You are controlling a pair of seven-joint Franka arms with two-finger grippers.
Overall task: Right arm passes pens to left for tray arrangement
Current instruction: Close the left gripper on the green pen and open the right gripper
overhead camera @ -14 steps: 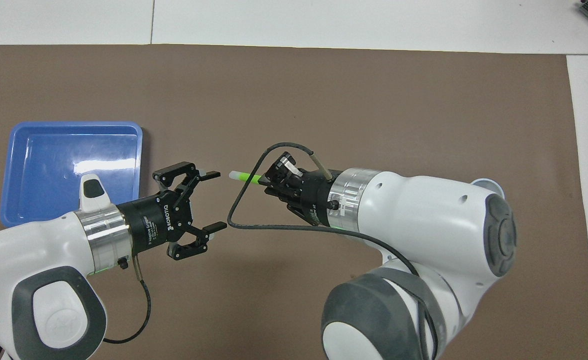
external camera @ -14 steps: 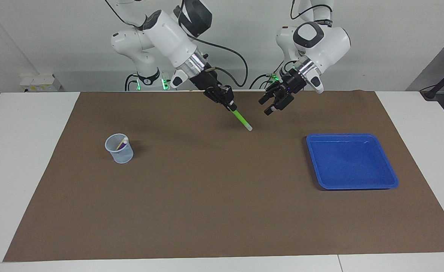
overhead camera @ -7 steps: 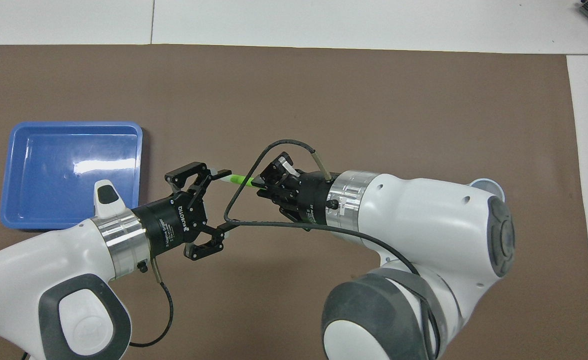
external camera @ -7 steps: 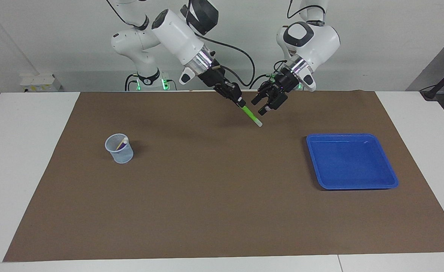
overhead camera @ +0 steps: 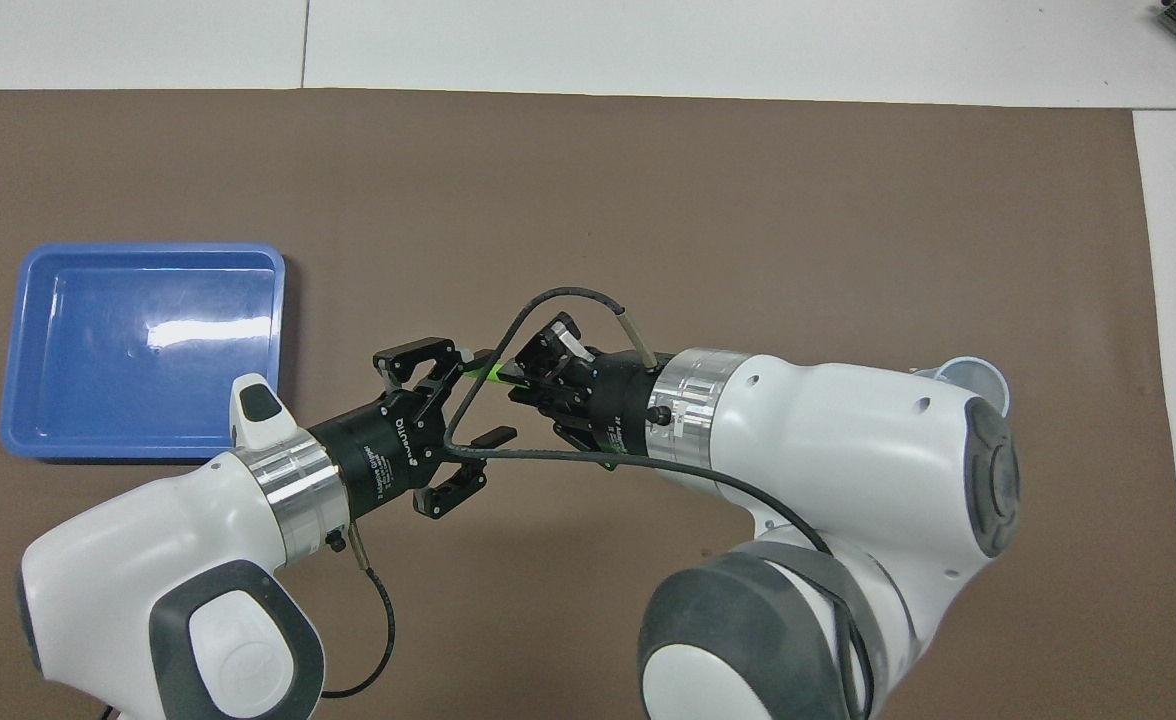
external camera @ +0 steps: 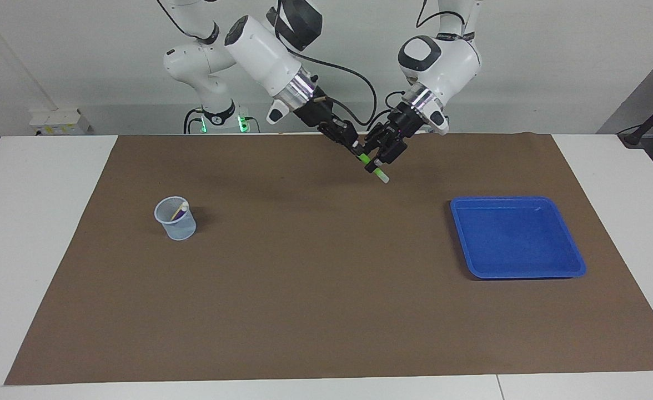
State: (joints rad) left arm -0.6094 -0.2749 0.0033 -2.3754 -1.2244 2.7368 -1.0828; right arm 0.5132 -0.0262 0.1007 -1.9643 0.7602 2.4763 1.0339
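Since a second ago we see the left hand (external camera: pixel 381 154) come in from the tray's end to the green pen (external camera: pixel 374 168), its jaws now straddling the pen's lower half and narrower than they were. Whether they already press the pen we cannot tell. In the overhead view the left hand (overhead camera: pixel 463 410) sits right against the right hand (overhead camera: pixel 514 375), with only a sliver of the green pen (overhead camera: pixel 494 374) showing between them.

Taking the tray (external camera: pixel 576 261) as our landmark: it lies on the brown mat (external camera: pixel 315 311) at the left arm's end of the bench (external camera: pixel 26 233), nothing in it. Both hands hang over the mat nearer the robots than the tray and toward the right arm's end from it. The right hand (external camera: pixel 355 149) grips the green pen by its upper end; the pen slants down toward the tray's end, pale tip lowest, clear of the mat.

Well apart from the tray, toward the right arm's end, stands a clear plastic cup (external camera: pixel 176 218) with one or two more pens (external camera: pixel 180 210) leaning in it.
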